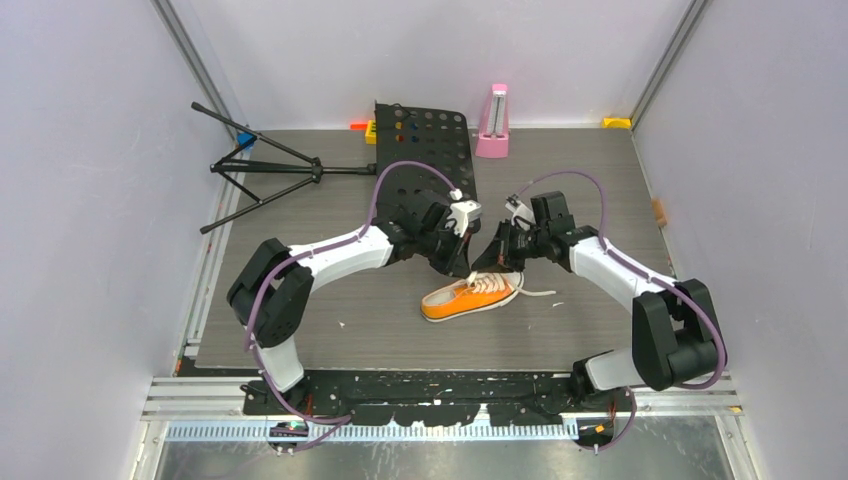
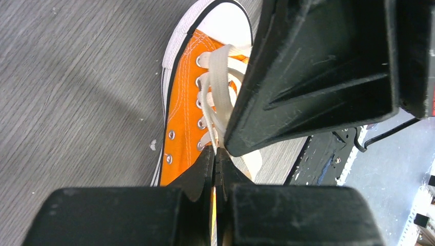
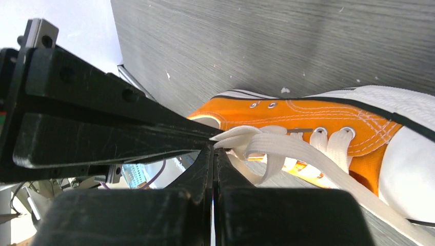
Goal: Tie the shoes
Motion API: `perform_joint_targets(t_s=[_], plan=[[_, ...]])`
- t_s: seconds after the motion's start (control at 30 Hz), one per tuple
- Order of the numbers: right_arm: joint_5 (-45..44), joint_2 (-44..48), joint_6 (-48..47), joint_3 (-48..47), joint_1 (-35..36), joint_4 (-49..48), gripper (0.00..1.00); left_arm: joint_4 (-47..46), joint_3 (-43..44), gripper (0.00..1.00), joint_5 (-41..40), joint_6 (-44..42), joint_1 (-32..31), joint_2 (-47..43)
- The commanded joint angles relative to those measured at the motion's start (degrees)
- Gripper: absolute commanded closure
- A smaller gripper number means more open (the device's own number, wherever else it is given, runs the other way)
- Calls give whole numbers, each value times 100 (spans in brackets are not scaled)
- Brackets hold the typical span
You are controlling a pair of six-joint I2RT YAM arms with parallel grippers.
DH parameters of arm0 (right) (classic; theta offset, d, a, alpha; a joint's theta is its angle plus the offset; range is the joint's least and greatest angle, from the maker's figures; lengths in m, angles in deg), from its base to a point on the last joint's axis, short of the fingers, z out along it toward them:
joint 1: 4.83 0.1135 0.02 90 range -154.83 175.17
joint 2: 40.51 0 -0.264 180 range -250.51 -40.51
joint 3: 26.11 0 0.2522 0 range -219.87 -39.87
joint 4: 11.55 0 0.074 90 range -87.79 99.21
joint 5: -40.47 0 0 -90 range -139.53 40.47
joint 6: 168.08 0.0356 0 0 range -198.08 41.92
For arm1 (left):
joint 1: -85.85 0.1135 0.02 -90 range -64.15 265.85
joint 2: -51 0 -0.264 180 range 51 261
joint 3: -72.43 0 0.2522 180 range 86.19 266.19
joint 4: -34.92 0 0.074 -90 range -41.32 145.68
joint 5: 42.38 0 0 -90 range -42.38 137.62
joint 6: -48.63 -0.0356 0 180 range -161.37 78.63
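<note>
Shoe on worktop, sole down, heel left, toe right. Left hand and right hand both over shoe's laced throat, tips close together. Both hands clenched tight. White laces meet each pair of tips, actual pinch on lace unclear. Loose lace end trails right of toe. Open worktop left of shoe and behind it. Worktop's near edge not far on shoe's near side. Tripod, black perforated panel, pink metronome well beyond shoe.
</note>
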Motion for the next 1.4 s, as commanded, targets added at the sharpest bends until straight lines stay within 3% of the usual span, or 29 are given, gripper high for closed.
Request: perform_joint_targets(t_s=[0.0, 0.23, 0.4, 0.47, 0.67, 0.73, 0.93, 1.2, 1.37], plan=[[-311, -80, -106, -283, 43, 38, 99, -288, -11, 100, 62, 67, -28, -340], [-738, 443, -655, -507, 43, 1044, 73, -196, 15, 100, -21, 57, -31, -367], [-946, 804, -762, -778, 43, 1545, 64, -112, 75, 100, -82, 12, -28, -360], [-1003, 793, -798, -882, 43, 1711, 52, -91, 85, 100, -103, 5, -30, -363], [-1101, 867, -802, -991, 43, 1842, 43, -69, 117, 100, -72, 22, -27, -333], [-1372, 896, -863, -1065, 43, 1961, 42, -71, 128, 97, -23, 35, -34, -296], [-1406, 776, -612, -1006, 46, 1910, 51, -69, 195, 79, 152, 32, -141, -244], [-1326, 1213, -173, -305, 153, 1427, 54, -9, 280, 77, 342, 54, -188, -172], [-1605, 1187, -323, -391, 162, 1498, 54, 36, 332, 76, 360, 42, -183, -169]])
